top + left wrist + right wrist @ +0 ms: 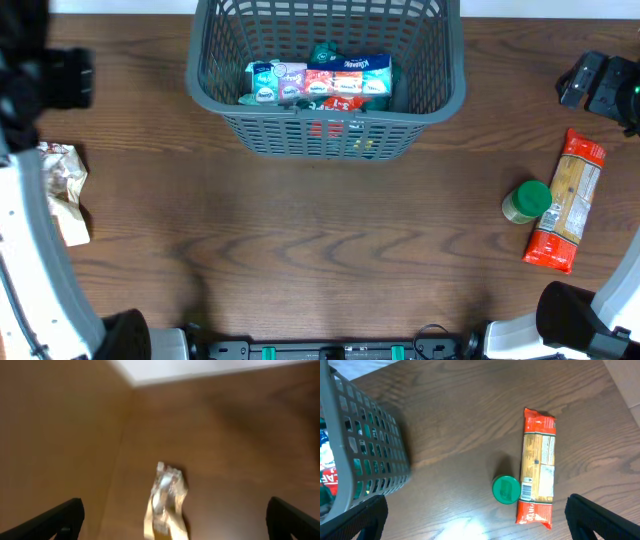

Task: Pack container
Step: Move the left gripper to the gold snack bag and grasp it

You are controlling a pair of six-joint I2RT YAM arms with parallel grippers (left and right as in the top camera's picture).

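The left hand (174, 519), spread wide and empty, hangs above a crinkled packet (167, 497) whose long axis runs crosswise to its closing line. The right hand (480, 519), also spread and empty, faces a pasta pack (537, 465) and jar (506, 490). The container (300, 135) sits far-centre on the tabletop (320, 240), between the 2 arms.

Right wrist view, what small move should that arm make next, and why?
Probably lower toward the green-lidded jar: the right fingers are spread open and empty, and the jar stands on the table beside the pasta packet, outside the basket.
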